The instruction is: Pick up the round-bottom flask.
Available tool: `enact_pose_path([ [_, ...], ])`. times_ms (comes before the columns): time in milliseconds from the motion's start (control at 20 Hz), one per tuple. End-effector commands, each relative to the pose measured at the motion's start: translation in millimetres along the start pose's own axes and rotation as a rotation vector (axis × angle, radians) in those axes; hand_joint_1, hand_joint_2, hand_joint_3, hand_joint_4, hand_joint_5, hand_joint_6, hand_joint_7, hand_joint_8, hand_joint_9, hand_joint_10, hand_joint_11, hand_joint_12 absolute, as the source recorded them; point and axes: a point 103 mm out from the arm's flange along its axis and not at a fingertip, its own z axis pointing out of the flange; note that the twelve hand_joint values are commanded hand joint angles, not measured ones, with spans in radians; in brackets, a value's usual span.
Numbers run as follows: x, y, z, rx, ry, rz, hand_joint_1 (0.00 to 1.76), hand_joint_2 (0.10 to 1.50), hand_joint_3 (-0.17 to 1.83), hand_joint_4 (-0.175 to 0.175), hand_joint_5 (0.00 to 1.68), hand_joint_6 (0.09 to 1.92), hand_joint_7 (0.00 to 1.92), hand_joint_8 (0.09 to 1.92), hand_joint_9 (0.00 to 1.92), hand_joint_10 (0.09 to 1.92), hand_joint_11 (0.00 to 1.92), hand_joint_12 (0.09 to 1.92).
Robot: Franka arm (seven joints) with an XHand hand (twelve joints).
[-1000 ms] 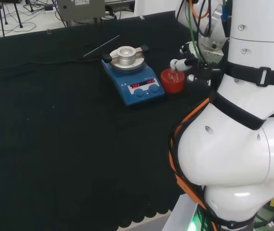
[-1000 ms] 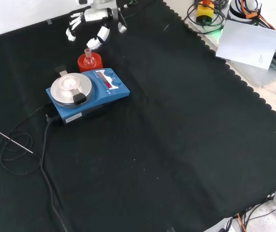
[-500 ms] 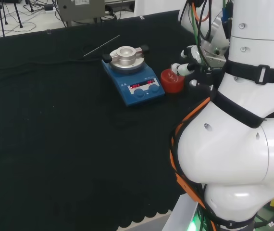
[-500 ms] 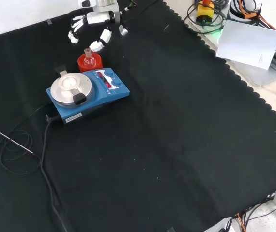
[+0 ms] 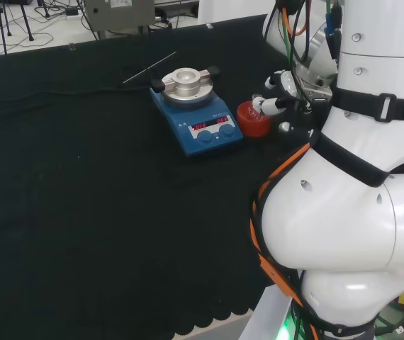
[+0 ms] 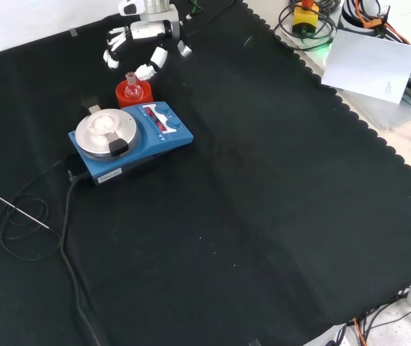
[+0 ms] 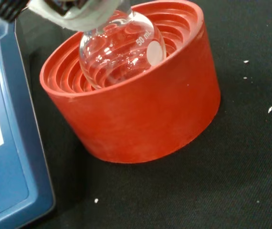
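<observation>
1. Clear glass, we noted, made up the round-bottom flask [image 7: 121, 47], which sat upright in the ribbed hollow of a red stand [image 7: 136, 105].
2. We saw the stand resting on the black cloth of the bench [image 6: 263, 216], just beside a blue hotplate [image 6: 130, 140] with a round metal top.
3. In the front view we placed the flask [image 6: 130, 81] and its stand [image 6: 131, 94] just beyond the hotplate's far edge; in the head view the stand [image 5: 253, 119] stood to the right of the hotplate [image 5: 196, 113].
4. We found the hand [image 6: 144, 43] above and just beyond the flask in the front view, its fingers [image 6: 112, 58] about half open and bent, holding nothing.
5. One fingertip [image 6: 145, 71] hung close to the flask's neck; we could not tell whether it touched the glass.
6. In the head view we saw the hand [image 5: 276, 95] just right of the stand, partly hidden by the arm's white links [image 5: 358, 212].
7. We noted a black cable [image 6: 65, 238] running from the hotplate across the cloth toward the front edge.
</observation>
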Motion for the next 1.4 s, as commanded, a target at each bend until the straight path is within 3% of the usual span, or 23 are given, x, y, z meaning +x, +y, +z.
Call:
enact_pose_path([
  [50,8.1,-2.0,4.9,-0.004,-0.016,-0.004,0.84,0.65,0.65,-0.091,0.54,0.58,0.33,0.70,0.50,0.74,0.00,1.34],
  [850,15.2,0.4,13.9,-0.004,-0.022,-0.010,0.90,0.64,0.66,-0.095,0.66,0.70,0.36,0.71,0.52,0.73,0.00,1.37],
  [1100,13.0,4.2,14.1,0.009,0.035,-0.043,0.91,0.65,0.67,-0.106,0.74,0.75,0.37,0.72,0.54,0.74,0.00,1.38],
  [1400,16.5,3.4,14.7,-0.025,-0.011,-0.029,0.92,0.69,0.68,-0.120,0.81,0.78,0.39,0.72,0.56,0.74,0.03,1.39],
])
